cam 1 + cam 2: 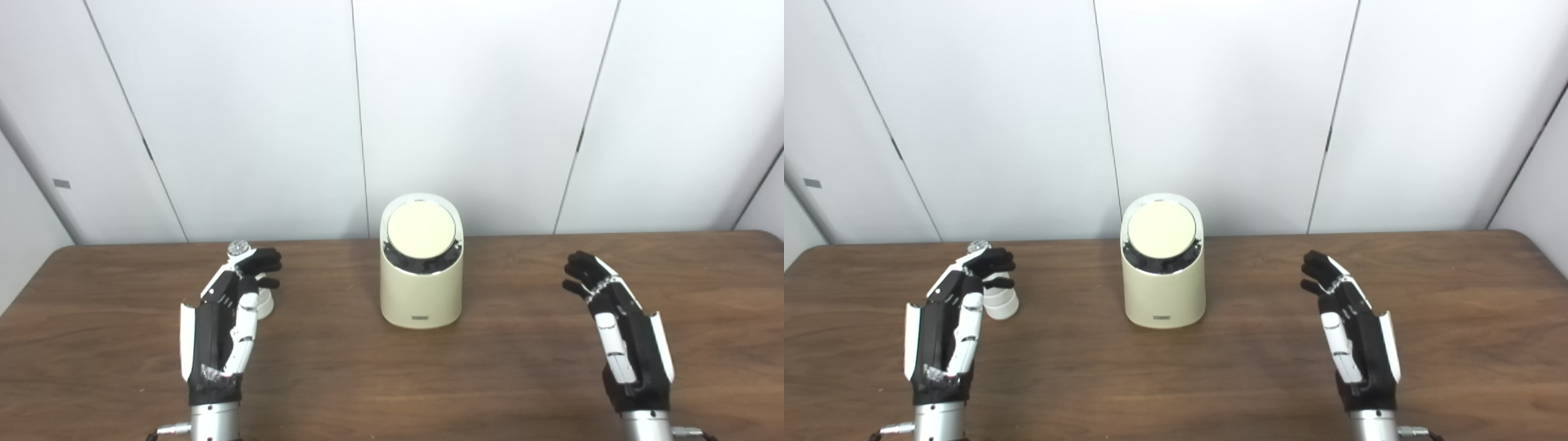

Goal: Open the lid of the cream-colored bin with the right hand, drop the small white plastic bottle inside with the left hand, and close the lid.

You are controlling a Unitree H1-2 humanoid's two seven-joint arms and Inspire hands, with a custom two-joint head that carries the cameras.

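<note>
The cream-colored bin (421, 288) stands upright at the table's middle, and its round lid (421, 228) lies shut on the slanted top. A small white plastic bottle (265, 303) rests on the table to the bin's left, partly hidden behind the fingers of my left hand (223, 324). A silvery cap (239, 248) shows just above those fingertips. The left hand is open with its fingers loosely curved right in front of the bottle; no grip on it shows. My right hand (621, 331) hovers open to the right of the bin, well apart from it, holding nothing.
The brown wooden table (392, 380) runs across the whole view, with its far edge against white wall panels (465, 110). Bare wood lies between each hand and the bin.
</note>
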